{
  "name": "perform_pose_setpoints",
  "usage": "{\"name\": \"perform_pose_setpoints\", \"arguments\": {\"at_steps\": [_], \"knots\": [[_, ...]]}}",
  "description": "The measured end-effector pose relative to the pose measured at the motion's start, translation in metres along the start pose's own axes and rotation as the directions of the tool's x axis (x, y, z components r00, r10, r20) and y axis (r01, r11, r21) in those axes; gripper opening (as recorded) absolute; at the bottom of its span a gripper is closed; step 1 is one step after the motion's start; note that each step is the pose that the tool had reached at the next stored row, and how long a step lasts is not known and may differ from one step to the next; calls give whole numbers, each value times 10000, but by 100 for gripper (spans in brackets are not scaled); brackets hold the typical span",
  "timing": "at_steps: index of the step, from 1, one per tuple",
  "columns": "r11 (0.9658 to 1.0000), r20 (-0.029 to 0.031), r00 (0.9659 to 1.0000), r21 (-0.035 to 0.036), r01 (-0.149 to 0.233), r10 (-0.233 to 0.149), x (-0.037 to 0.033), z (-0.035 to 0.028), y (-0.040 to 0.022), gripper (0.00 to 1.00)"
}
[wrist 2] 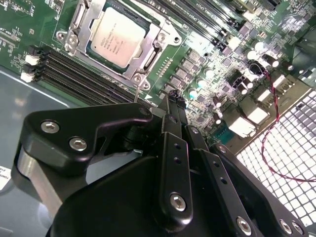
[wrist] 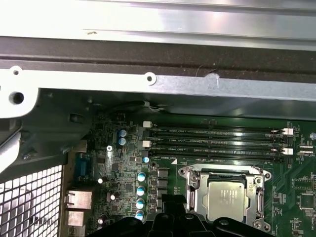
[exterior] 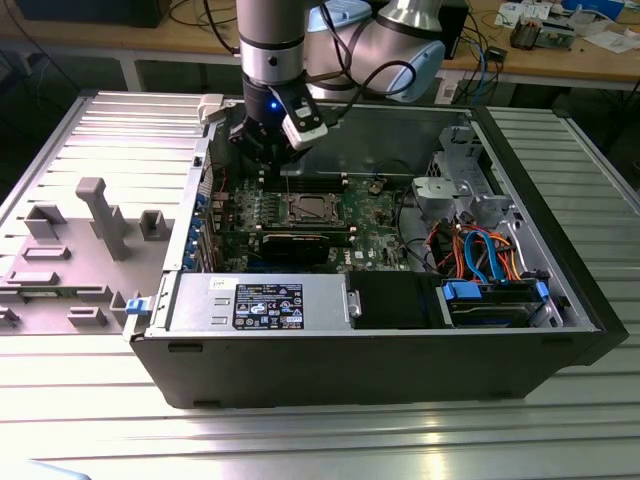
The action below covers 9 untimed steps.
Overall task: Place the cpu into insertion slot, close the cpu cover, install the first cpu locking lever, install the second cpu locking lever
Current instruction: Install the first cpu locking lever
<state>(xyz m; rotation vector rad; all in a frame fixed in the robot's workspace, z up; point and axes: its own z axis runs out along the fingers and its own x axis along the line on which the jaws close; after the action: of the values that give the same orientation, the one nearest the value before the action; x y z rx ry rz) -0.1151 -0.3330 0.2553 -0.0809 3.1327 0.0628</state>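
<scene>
- Currently my claw (wrist 2: 170, 101) has its two black fingers pressed together, tips meeting with nothing pinched between them. It hangs over the green motherboard (wrist 2: 212, 74), near the insertion slot (wrist 2: 69, 37) but not touching it.
- The cpu (wrist 2: 118, 37) lies flat in that slot, silver top up. The cpu cover (wrist 2: 150, 52) lies down around it, showing the chip through its square cut-out. Whether the locking levers are latched I cannot tell.
- A bank of long memory slots (wrist 2: 74, 69) runs alongside the socket.
- In the second wrist view, a red-and-black twisted wire (wrist 2: 271, 113) loops across the board beside a perforated grille (wrist 2: 286, 173).
- The first wrist view adds the grey metal rim (wrist: 148, 79) of the chassis beyond the board, a row of blue-topped capacitors (wrist: 141, 190) and a silver port block (wrist: 79, 200).
- The exterior view takes in the whole open computer case (exterior: 350, 360) on a ribbed metal table (exterior: 400, 440). A black graphics card (exterior: 295, 245) sits just beside the socket, with the power supply (exterior: 255, 303) along the near wall.
- Orange and blue cables (exterior: 480, 245) crowd the case at the exterior view's right. A grey fixture plate (exterior: 100, 215) with upright blocks lies outside the case at that view's left.
</scene>
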Motion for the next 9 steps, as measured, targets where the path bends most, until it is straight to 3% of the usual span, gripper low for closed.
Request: {"name": "perform_pose_setpoints", "arguments": {"at_steps": [9], "knots": [[10000,1,10000,-1,5,-5,5,1,14,11]]}}
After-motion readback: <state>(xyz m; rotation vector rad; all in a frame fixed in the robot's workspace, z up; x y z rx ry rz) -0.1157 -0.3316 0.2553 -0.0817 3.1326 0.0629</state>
